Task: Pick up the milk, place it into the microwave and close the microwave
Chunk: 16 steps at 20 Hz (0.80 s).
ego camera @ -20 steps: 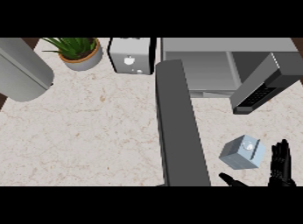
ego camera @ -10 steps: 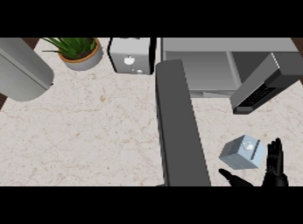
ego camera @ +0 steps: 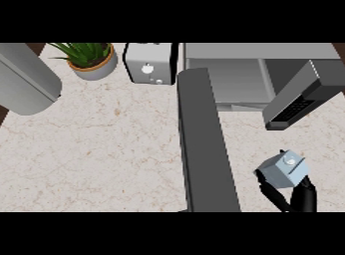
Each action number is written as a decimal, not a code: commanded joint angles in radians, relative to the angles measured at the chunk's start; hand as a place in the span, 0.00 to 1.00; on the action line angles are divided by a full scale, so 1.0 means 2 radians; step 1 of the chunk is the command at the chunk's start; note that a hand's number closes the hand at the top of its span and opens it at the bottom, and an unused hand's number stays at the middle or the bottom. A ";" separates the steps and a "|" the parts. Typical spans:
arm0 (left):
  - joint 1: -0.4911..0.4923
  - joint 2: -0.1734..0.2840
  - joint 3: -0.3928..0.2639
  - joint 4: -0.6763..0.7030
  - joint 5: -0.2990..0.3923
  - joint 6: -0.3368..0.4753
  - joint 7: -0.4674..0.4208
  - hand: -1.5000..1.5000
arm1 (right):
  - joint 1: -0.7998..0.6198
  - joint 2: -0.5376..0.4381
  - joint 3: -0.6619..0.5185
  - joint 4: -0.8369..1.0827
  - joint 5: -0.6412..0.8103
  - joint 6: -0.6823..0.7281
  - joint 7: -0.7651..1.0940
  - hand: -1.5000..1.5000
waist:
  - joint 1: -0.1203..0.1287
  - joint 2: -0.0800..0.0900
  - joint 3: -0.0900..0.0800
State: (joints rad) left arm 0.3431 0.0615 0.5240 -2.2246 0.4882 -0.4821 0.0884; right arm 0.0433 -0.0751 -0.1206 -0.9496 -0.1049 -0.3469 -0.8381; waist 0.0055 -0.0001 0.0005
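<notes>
Head view, looking steeply down at the pale speckled table [ego camera: 94, 149]. My right hand [ego camera: 297, 195] comes in at the lower right, its black fingers curled round the milk [ego camera: 284, 170], a small light-blue carton with a white top. The thumb [ego camera: 272, 191] reaches up along the carton's left side and another finger shows at its right edge, so I have it in my grasp. The carton sits tilted, near the table's right edge, well short of the microwave [ego camera: 238, 82].

The microwave stands at the back right with its cavity open toward me. Its door [ego camera: 302, 97] is swung out toward me at its left side; the keypad panel, dark, hangs at an angle above the milk and apart from it.

The microwave's open door runs as a long grey bar up the middle, from the lower edge to just beside the microwave's front left corner; my left arm does not show.

At the back sit a white toaster [ego camera: 150, 63] and, left of it, a potted plant [ego camera: 90, 59]. A large grey cylinder [ego camera: 17, 77] slants across the upper left corner.
</notes>
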 commanded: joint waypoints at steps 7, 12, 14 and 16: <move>0.000 -0.019 0.011 0.011 -0.006 -0.021 -0.005 0.00 | -0.027 -0.004 -0.006 0.011 0.013 0.002 -0.065 1.00 | -0.001 0.000 0.000; -0.005 -0.003 0.013 0.003 0.015 -0.016 0.017 0.00 | -0.076 -0.030 0.014 0.042 0.018 0.070 -0.057 1.00 | 0.004 0.001 0.000; -0.008 -0.003 0.013 -0.005 0.015 -0.013 0.018 0.00 | -0.117 -0.064 0.016 0.084 0.019 0.122 -0.052 1.00 | 0.012 0.003 0.001; -0.008 0.007 0.011 -0.004 0.025 -0.020 0.024 0.00 | -0.163 -0.086 0.028 0.103 0.029 0.155 -0.038 1.00 | 0.022 0.004 0.001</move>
State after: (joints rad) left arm 0.3147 0.0725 0.5527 -2.2341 0.5298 -0.4946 0.1399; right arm -0.1486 -0.1651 -0.0806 -0.8317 -0.0558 -0.1770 -0.9273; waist 0.0230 0.0039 0.0018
